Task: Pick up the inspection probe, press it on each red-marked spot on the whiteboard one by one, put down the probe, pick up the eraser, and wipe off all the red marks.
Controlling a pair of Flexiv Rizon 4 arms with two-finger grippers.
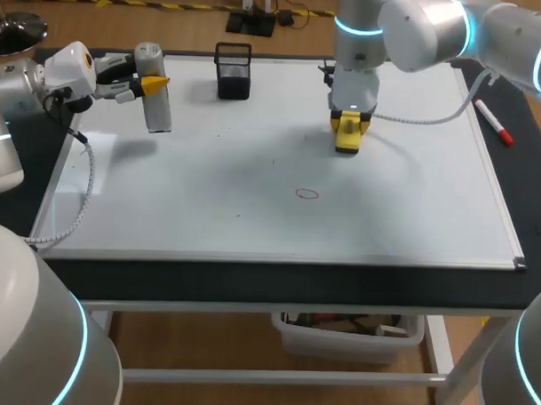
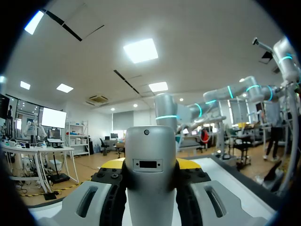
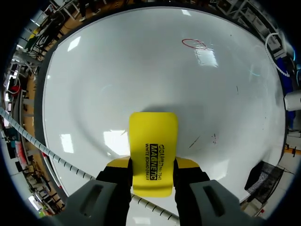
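Observation:
My left gripper (image 1: 154, 81) is shut on the grey inspection probe (image 1: 156, 101) at the whiteboard's (image 1: 252, 211) back left. In the left wrist view the probe (image 2: 150, 169) stands between the fingers of the left gripper (image 2: 150, 165). My right gripper (image 1: 349, 121) is shut on the yellow eraser (image 1: 347, 134), low over the board's back middle. One red oval mark (image 1: 306, 194) lies nearer the front than the eraser. In the right wrist view the eraser (image 3: 153, 146) sticks out of the right gripper (image 3: 153, 165), and the red mark (image 3: 193, 44) lies well ahead of it.
A black mesh holder (image 1: 232, 70) stands at the board's back edge, between the two grippers. A red marker pen (image 1: 493, 121) lies on the dark table to the right of the board. A faint small red trace (image 3: 214, 138) shows beside the eraser.

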